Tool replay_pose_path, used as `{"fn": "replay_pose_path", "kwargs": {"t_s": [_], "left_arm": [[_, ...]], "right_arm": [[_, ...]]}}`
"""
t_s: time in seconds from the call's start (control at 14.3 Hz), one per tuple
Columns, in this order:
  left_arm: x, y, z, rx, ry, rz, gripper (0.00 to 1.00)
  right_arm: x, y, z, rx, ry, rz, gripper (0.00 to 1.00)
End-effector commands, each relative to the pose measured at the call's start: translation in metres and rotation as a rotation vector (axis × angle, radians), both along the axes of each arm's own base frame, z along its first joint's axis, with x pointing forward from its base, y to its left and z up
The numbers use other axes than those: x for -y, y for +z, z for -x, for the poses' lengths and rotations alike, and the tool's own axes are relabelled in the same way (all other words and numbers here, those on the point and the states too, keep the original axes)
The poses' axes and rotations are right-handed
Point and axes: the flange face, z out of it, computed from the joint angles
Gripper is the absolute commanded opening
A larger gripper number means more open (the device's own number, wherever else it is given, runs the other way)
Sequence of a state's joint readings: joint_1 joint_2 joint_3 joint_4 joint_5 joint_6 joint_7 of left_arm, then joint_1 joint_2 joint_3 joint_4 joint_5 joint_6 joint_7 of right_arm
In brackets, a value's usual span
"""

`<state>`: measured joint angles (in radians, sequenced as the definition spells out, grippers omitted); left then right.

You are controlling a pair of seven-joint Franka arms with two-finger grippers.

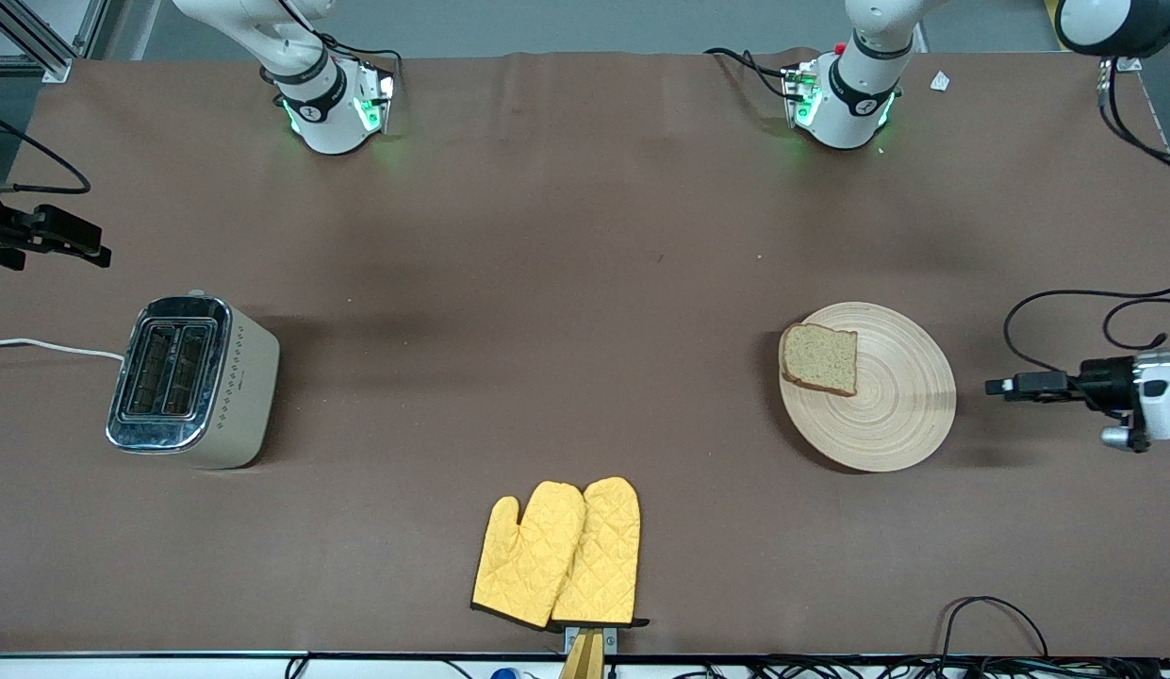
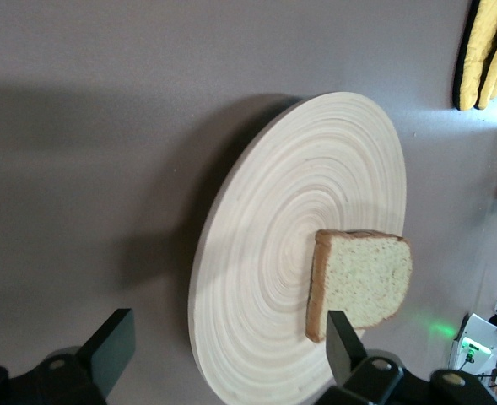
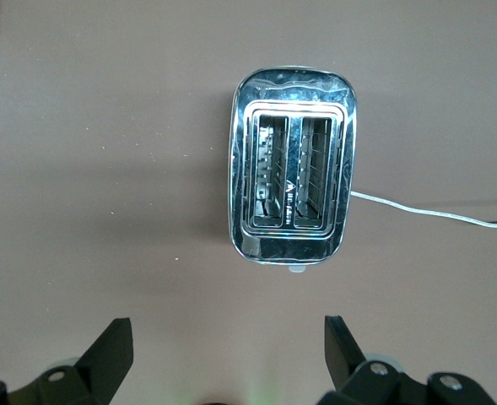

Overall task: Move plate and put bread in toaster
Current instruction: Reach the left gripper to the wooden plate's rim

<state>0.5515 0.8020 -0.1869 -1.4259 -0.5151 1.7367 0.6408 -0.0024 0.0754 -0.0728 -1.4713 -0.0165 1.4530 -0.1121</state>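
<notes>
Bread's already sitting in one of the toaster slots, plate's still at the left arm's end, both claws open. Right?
Not quite. The bread still lies on the plate; the right wrist view shows both slots of the toaster empty. The rest holds.

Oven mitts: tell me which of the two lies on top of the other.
The mitt toward the right arm's end lies on top: its edge overlaps the other mitt beside it.

Bread (image 1: 820, 358) on plate (image 1: 891, 415) — toaster (image 1: 193, 382) well apart.

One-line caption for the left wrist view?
Open left gripper hovers over the table beside the wooden plate carrying the bread.
</notes>
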Motion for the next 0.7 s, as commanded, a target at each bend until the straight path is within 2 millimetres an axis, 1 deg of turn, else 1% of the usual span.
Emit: {"fn": "replay_pose_path", "kwargs": {"t_s": [0.0, 0.14, 0.28, 0.35, 0.49, 0.63], "left_arm": [[0.004, -0.022, -0.008, 0.058, -0.015, 0.052, 1.0], [0.006, -0.038, -0.008, 0.074, -0.023, 0.065, 1.0], [0.008, -0.039, -0.008, 0.076, -0.023, 0.07, 1.0], [0.009, -0.039, -0.009, 0.08, -0.014, 0.082, 0.96], [0.016, -0.046, -0.008, 0.102, -0.04, 0.107, 0.72], [0.021, -0.059, -0.006, 0.141, -0.066, 0.147, 0.42]], "right_arm": [[0.01, -0.001, 0.003, -0.007, -0.029, -0.019, 1.0], [0.015, -0.001, 0.004, -0.006, -0.033, -0.032, 1.0], [0.018, -0.005, 0.004, -0.015, -0.039, -0.034, 1.0], [0.016, -0.007, 0.004, -0.018, -0.036, -0.034, 1.0], [0.018, -0.007, 0.003, -0.012, -0.041, -0.037, 1.0], [0.02, -0.006, 0.004, -0.009, -0.045, -0.046, 1.0]]}}
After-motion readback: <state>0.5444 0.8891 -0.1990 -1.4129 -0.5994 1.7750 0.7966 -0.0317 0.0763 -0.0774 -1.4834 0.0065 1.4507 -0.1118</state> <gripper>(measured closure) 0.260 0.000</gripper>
